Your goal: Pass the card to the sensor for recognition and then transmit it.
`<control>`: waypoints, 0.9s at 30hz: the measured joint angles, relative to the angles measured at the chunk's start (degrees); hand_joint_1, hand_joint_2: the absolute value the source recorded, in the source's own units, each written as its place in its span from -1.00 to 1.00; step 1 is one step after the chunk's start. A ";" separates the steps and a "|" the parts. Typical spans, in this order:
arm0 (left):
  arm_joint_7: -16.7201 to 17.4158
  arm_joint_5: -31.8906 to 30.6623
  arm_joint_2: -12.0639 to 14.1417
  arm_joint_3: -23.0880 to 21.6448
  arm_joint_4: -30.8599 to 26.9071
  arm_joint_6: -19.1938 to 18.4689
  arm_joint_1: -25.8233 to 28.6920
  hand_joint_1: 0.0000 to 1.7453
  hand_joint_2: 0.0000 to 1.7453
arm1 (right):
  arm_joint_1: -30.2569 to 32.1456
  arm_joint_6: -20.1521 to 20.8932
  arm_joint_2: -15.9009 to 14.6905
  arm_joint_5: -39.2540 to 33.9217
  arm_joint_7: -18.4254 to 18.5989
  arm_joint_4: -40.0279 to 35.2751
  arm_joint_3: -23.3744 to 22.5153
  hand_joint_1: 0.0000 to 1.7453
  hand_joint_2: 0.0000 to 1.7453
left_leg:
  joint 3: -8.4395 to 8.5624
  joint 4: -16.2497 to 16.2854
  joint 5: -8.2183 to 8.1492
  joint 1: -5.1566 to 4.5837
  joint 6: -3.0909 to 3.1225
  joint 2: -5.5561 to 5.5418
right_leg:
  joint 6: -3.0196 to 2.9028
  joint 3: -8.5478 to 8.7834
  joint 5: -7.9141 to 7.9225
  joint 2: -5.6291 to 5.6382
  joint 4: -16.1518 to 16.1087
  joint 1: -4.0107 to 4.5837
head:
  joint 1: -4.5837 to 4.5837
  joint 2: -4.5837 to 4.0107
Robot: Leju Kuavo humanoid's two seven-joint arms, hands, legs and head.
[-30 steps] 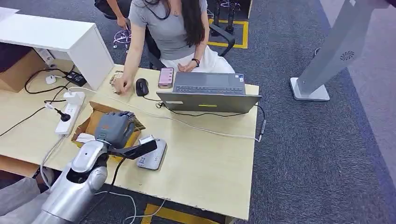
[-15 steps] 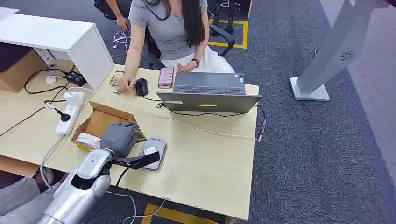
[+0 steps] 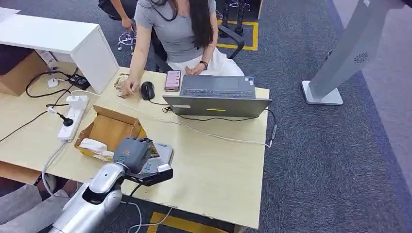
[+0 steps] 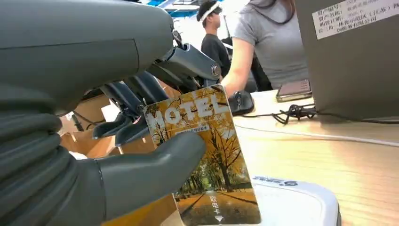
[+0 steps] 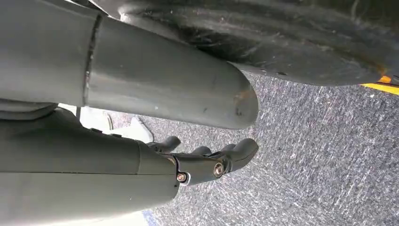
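My left hand (image 3: 132,153) pinches an orange card (image 4: 207,160) printed with autumn trees and the word MOTEL, thumb against the card's face and dark fingers (image 4: 127,101) behind it. The card's (image 3: 153,146) lower end hangs just above the white-and-grey card sensor (image 3: 166,151), a flat rounded box on the wooden table near its front edge. In the left wrist view the sensor (image 4: 296,205) lies right under the card. My right hand (image 5: 202,162) hangs above grey carpet, fingers loosely extended and holding nothing.
An open cardboard box (image 3: 109,128) sits just left of the sensor, with a power strip (image 3: 73,116) beyond it. A laptop (image 3: 216,97), mouse (image 3: 147,90) and phone (image 3: 172,80) lie at the far edge, where a seated person (image 3: 180,29) reaches onto the table. A white cable (image 3: 214,135) crosses the table.
My left hand has moved from over the cardboard box rightward and toward the table's front edge, carrying the card over the sensor. The person's hand stays by the mouse.
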 joint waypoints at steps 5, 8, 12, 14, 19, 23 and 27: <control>-0.02 0.02 -0.09 -0.04 0.17 0.02 0.00 1.00 1.00 | 0.00 0.00 0.00 0.00 0.00 0.00 0.02 -1.00 -1.00 | 0.00 0.00 0.00 0.00 0.00 0.00 | 0.00 0.00 0.00 0.00 0.00 0.00 | 0.00 0.00; -0.02 0.02 -0.24 -0.04 0.17 0.02 0.00 1.00 1.00 | 0.00 0.00 0.00 0.00 0.00 0.00 0.02 -1.00 -1.00 | 0.00 0.00 0.00 0.00 0.00 0.00 | 0.00 0.00 0.00 0.00 0.00 0.00 | 0.00 0.00; -0.02 0.00 -0.28 -0.07 0.20 0.02 0.00 1.00 1.00 | 0.00 0.00 0.00 0.00 -0.02 0.00 0.02 -1.00 -1.00 | 0.00 0.00 0.00 0.00 0.00 0.00 | 0.00 0.00 0.00 0.00 0.00 0.00 | 0.00 0.00; -0.02 0.02 -0.28 -0.07 0.20 0.02 0.00 1.00 1.00 | 0.00 0.00 -0.02 0.00 -0.02 0.00 0.02 -1.00 -1.00 | 0.00 0.00 0.00 0.00 0.00 0.00 | 0.00 0.00 0.00 0.00 0.00 0.00 | 0.00 0.00; -0.02 0.00 -0.28 -0.07 0.22 0.02 0.00 1.00 1.00 | 0.00 0.02 -0.02 0.00 -0.02 0.00 0.02 -1.00 -1.00 | 0.00 0.00 0.00 0.00 0.00 0.00 | 0.00 0.00 0.00 0.00 0.00 0.00 | 0.00 0.00; -0.09 0.07 -0.28 -0.07 0.22 -0.04 0.00 1.00 1.00 | 0.00 0.02 -0.02 0.00 -0.04 0.00 0.02 -1.00 -1.00 | 0.00 0.00 0.00 0.00 0.00 0.00 | 0.00 0.00 0.00 0.00 0.00 0.00 | 0.00 0.00; -0.76 1.60 0.75 -0.07 0.46 -1.22 -0.89 1.00 1.00 | 0.06 0.00 -0.02 0.02 -0.68 0.00 0.11 -1.00 -1.00 | 0.00 0.00 0.01 0.01 0.00 0.00 | 0.00 -0.03 0.00 0.00 0.00 0.01 | 0.00 0.00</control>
